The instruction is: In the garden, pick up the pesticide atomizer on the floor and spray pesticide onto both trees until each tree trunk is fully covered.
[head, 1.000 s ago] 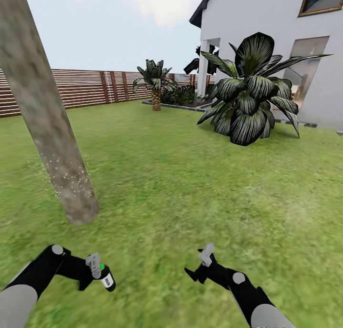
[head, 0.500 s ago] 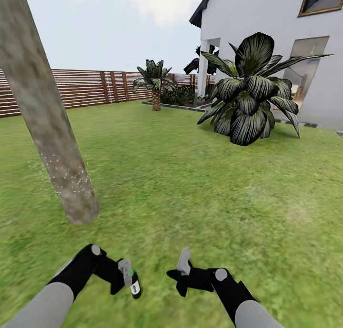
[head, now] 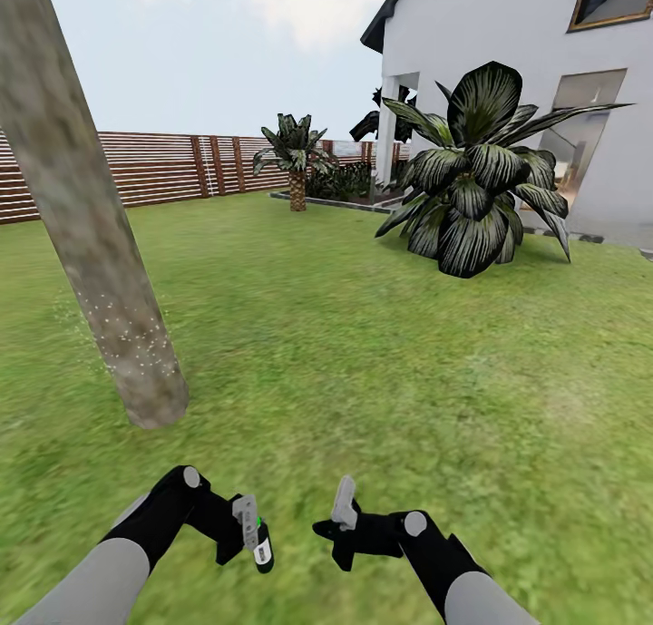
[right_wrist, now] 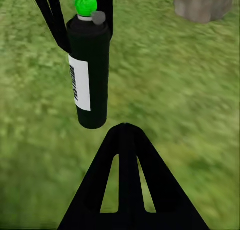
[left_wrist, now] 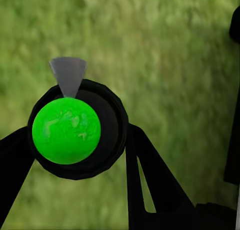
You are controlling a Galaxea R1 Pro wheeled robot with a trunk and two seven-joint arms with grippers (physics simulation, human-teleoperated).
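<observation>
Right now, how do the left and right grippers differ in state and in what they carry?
The left gripper is shut on the pesticide atomizer, a dark bottle with a white label and a green top; the right gripper holds nothing. In the right wrist view the left one's fingers flank the bottle's upper part, while the right one's fingers sit together around nothing. Both hang low over the grass, facing each other, near the tree trunk.

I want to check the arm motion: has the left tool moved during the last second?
Yes. Against the unmoved tree trunk, the left tool, holding the pesticide atomizer, went rightward toward the right tool.
</observation>
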